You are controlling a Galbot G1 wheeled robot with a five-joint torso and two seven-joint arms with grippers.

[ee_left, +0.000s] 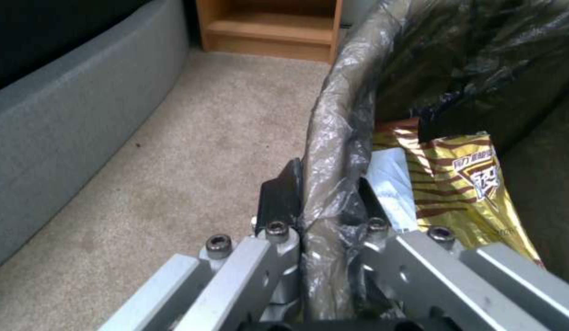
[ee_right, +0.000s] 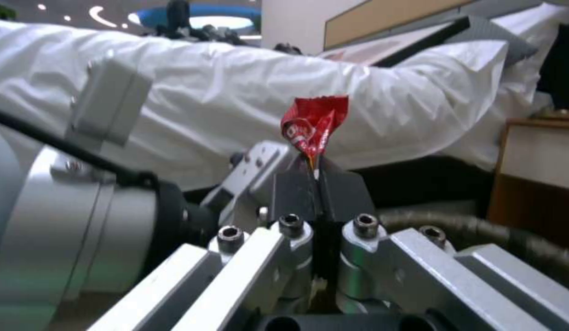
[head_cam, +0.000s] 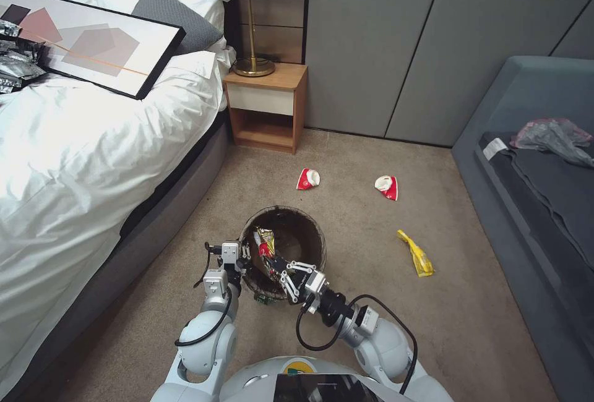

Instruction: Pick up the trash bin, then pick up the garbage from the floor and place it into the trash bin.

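Between the bed (head_cam: pixel 80 161) and the grey sofa (head_cam: pixel 532 204), on the carpet (head_cam: pixel 371 278), the trash bin (head_cam: pixel 283 251) hangs from the left gripper (ee_left: pixel 324 202), whose jaws are clamped over its near rim. Directly above its mouth, the right gripper (ee_right: pixel 318 184) pinches a red wrapper (ee_right: pixel 313 126), so the drop is straight down. Two red-and-white paper cups and a yellow wrapper (head_cam: pixel 417 255) lie on the floor beyond the bin, toward the right arm's side.
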